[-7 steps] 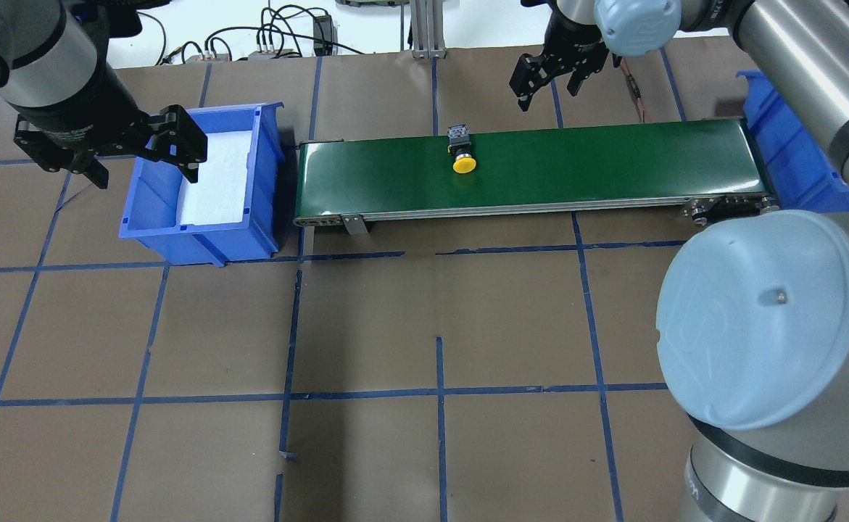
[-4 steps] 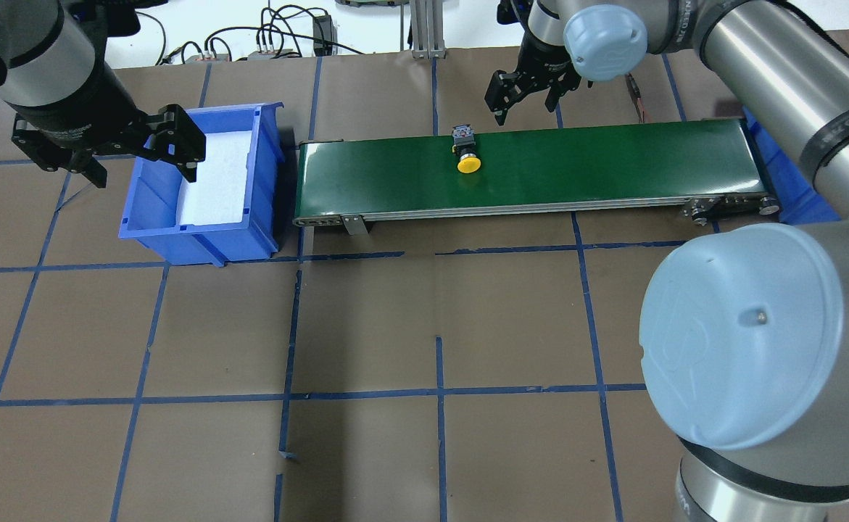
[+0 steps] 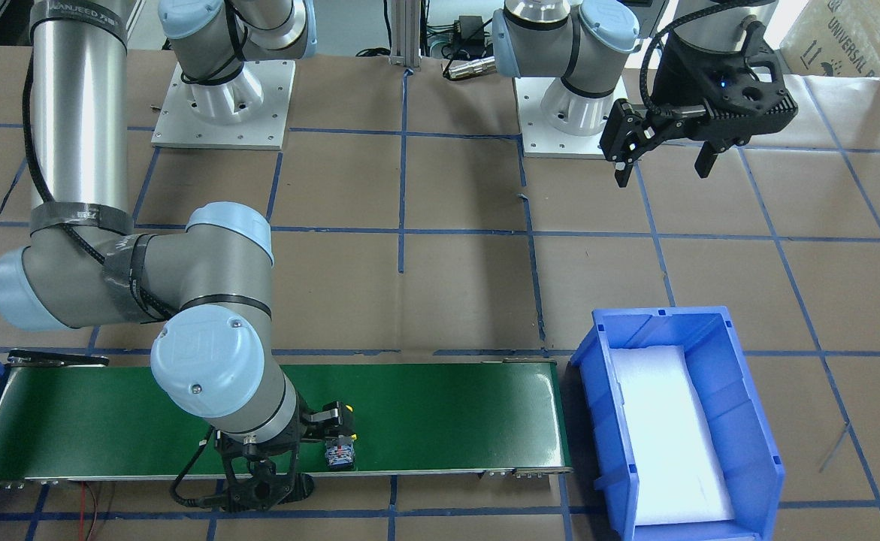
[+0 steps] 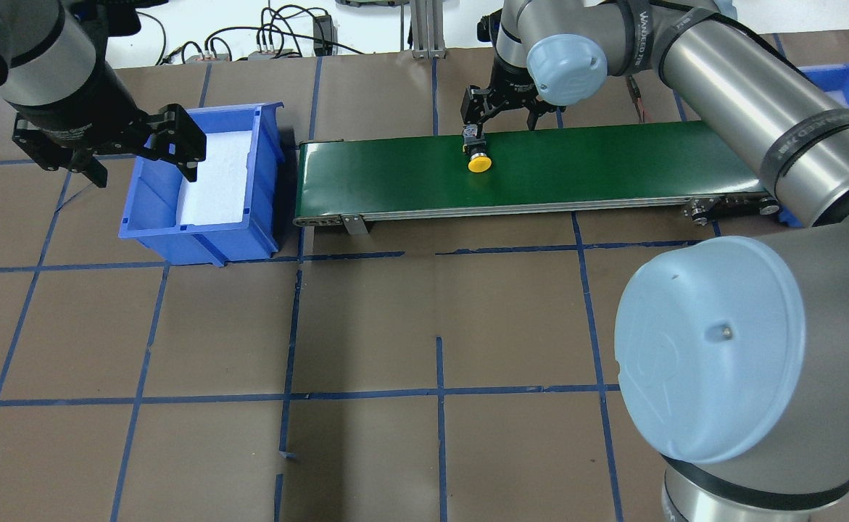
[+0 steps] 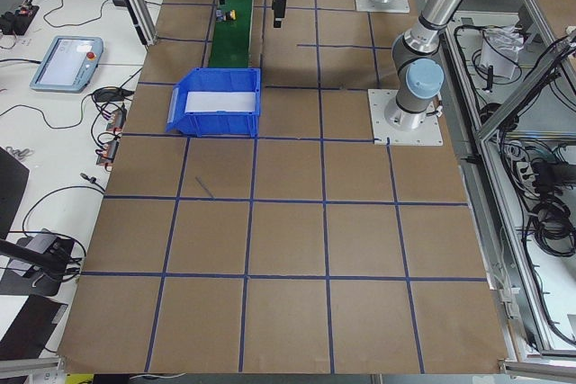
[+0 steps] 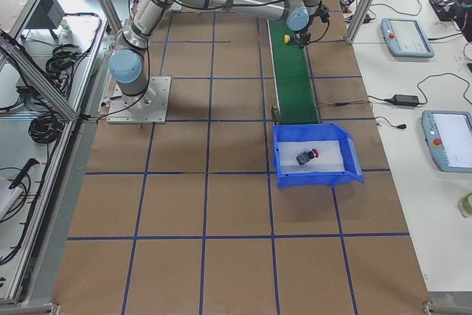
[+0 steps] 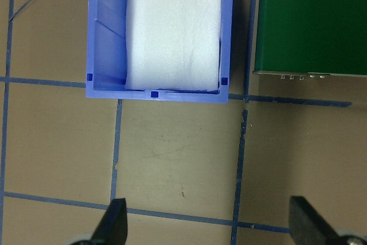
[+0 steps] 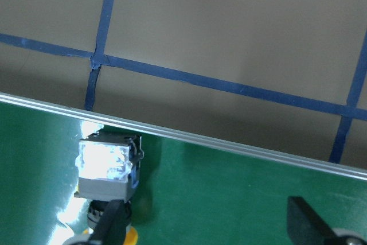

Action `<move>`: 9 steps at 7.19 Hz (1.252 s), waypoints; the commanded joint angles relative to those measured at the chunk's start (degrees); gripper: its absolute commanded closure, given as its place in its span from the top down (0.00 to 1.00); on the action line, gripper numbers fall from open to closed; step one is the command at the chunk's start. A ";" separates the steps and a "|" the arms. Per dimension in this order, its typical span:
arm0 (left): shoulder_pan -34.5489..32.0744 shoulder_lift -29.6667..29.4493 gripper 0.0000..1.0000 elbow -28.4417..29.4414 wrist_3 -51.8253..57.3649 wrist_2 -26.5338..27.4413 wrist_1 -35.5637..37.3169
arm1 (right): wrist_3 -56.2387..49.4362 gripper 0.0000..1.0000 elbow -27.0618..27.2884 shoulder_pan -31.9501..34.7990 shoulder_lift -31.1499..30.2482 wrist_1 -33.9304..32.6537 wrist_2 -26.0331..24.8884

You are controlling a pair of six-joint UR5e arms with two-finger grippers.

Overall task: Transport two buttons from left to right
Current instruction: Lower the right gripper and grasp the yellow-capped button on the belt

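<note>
The yellow button (image 4: 478, 161) lies on its side on the green conveyor (image 4: 613, 163), cap toward me; its grey-clear block shows in the right wrist view (image 8: 106, 167). My right gripper (image 4: 500, 116) is open and hangs over the belt's far edge, with the button just beside one finger (image 8: 114, 225), not between the jaws. The red button (image 6: 306, 157) lies on white foam in the right blue bin (image 6: 346, 154). My left gripper (image 4: 145, 170) is open and empty, held high over the table, on the near side of the left blue bin (image 4: 199, 239).
The left bin holds only a white foam pad (image 7: 172, 27). The right arm's elbow (image 4: 707, 348) fills the overhead view's lower right. Cables (image 4: 279, 40) lie beyond the table's far edge. Brown table paper with blue tape lines surrounds the belt.
My right gripper has moved left along the belt's far edge to the yellow button. The button has shifted slightly right on the belt. The left arm has not moved.
</note>
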 commanded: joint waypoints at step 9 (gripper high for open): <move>-0.10 -0.13 1.00 -0.32 0.00 -0.26 0.09 | -0.36 0.87 -0.89 0.80 2.03 -3.07 -1.56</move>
